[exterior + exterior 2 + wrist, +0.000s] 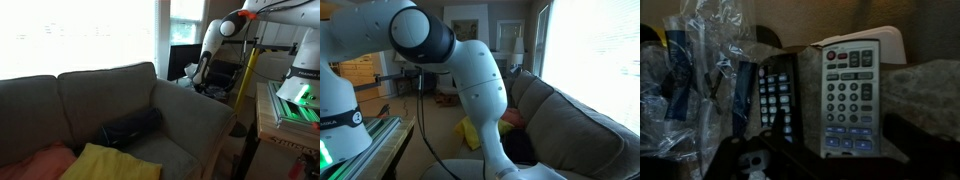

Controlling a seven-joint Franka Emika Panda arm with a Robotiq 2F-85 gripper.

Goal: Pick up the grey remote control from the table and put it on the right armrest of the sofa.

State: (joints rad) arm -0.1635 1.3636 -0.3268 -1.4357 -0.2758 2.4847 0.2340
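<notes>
While the gripper (826, 166) hangs over the table (228, 72), the wrist view puts the grey remote control (852, 98) directly beneath it, lying flat, face up, with its key rows visible. The fingers show as dark masses at the two lower corners of the wrist view, well apart with nothing between them. I read them as spread, though the frame is soft and the tips are hard to place. No contact with the remote yet.

Handling (judgement): rigid plastic shell, light, smooth sides. It should not flex under a moderate pinch, but it could slip or swing if taken near an end. Best hold is across the narrow width at mid-length, pads on the two long edges around the number keys, so it hangs level.

Orientation: the long axis runs away from the gripper, nearly square to the line between the fingers, with a slight lean. The red-button end points away and the blue-key end is nearest the fingertips. The closing line crosses the short dimension, so little wrist turn looks necessary.

Neighbours: a black remote (775, 95) lies roughly parallel just beside it, with a crinkled plastic bag (695, 60) beyond. A finger may catch the black one on descent.

Destination: the right armrest (200, 115) of the sofa (90, 95), off to the gripper's side.
</notes>
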